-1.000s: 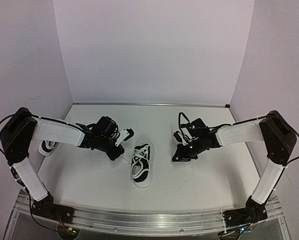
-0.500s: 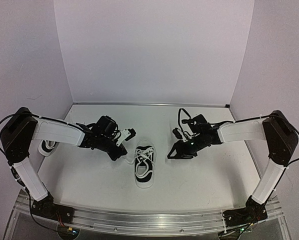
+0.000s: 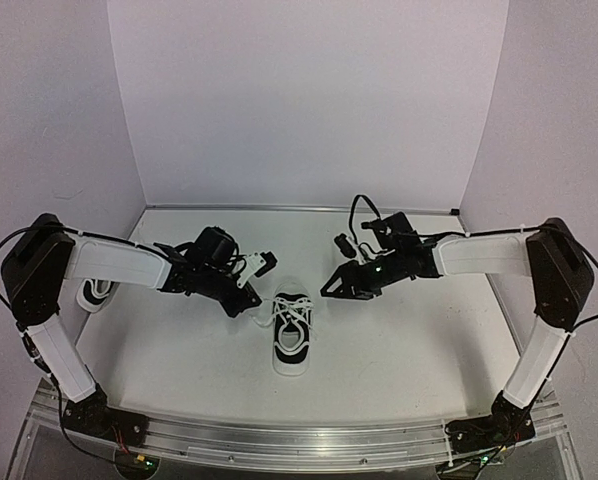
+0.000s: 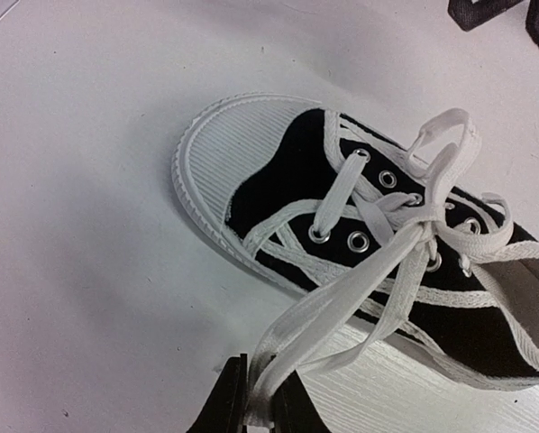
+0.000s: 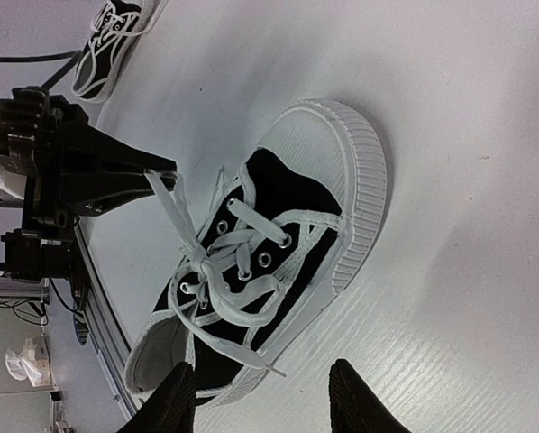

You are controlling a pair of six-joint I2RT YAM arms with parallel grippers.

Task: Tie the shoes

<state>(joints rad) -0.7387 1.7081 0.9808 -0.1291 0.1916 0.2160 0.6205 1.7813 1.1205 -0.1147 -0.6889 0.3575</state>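
We count two shoes and two grippers on the white table (image 3: 409,345). The nearer shoe (image 3: 291,338) lies at the middle of the table between the grippers; its long axis runs near to far, toe towards the back wall, heel towards the arm bases, sole down. The second shoe (image 3: 96,293) sits at the table's left edge, partly hidden behind the left arm. The middle shoe is black with a ribbed white toe cap, white sole, white trim, silver eyelets and a dark inside; its white lace (image 4: 342,307) is threaded and tied in a bow. The left gripper (image 4: 251,408), just left of the toe, pinches one strand of that lace, drawn taut; the right gripper (image 5: 262,370) hangs spread, holding nothing, off to the right of the toe.
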